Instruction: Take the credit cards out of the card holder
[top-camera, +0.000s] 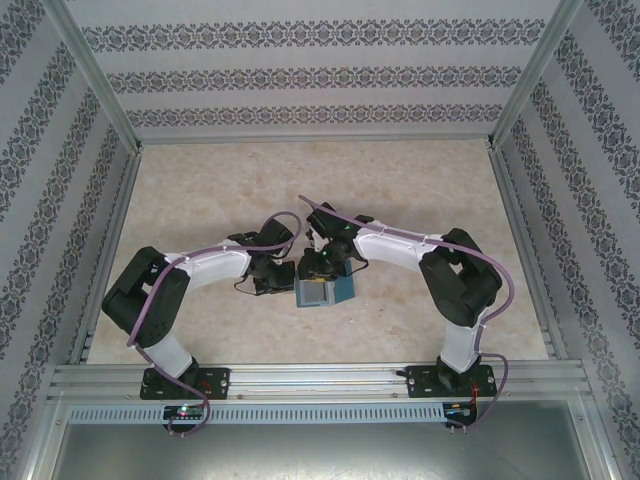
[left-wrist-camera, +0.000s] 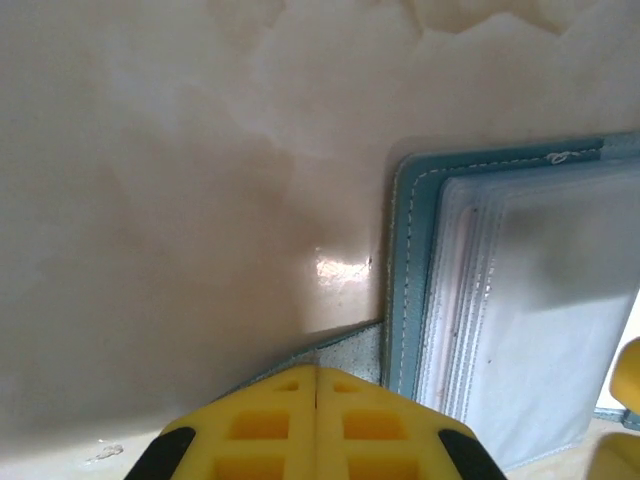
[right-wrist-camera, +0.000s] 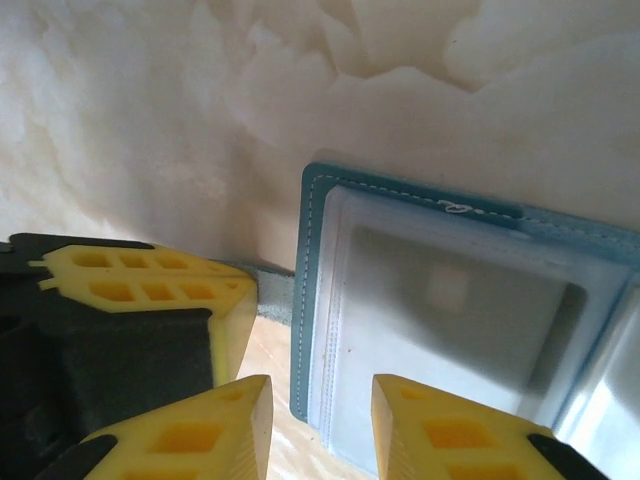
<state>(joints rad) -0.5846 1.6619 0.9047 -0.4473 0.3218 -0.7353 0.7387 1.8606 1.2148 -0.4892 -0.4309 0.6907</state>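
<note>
Top external view: the marbled beige table (top-camera: 200, 200), smooth and glossy, stands between walls (top-camera: 300, 75) papered in bands of dark floral pattern and a bare aluminium frame (top-camera: 300, 378). The left arm (top-camera: 200, 272) and right arm (top-camera: 410, 248), built of black and white links, meet near table centre over the card holder (top-camera: 322, 292). The holder lies flat and opened out. It is a rectangular teal case with rounded corners, a fine-grained surface and white stitching along its border, with a small white thread knot (right-wrist-camera: 450, 207) on one edge. Clear, slightly cloudy plastic sleeves (right-wrist-camera: 450, 320) are stacked inside it. A grey face shows dimly through them, and it cannot be told whether this is one of the credit cards. The right gripper (right-wrist-camera: 322, 385) has ribbed yellow pads that stand parted above the holder's near edge, gripping nothing. The left gripper (left-wrist-camera: 317, 372) is fully closed, pad against pad, with its tips at the speckled grey tab (left-wrist-camera: 345, 350) just beside the holder. Whether the tab is pinched cannot be told.
</note>
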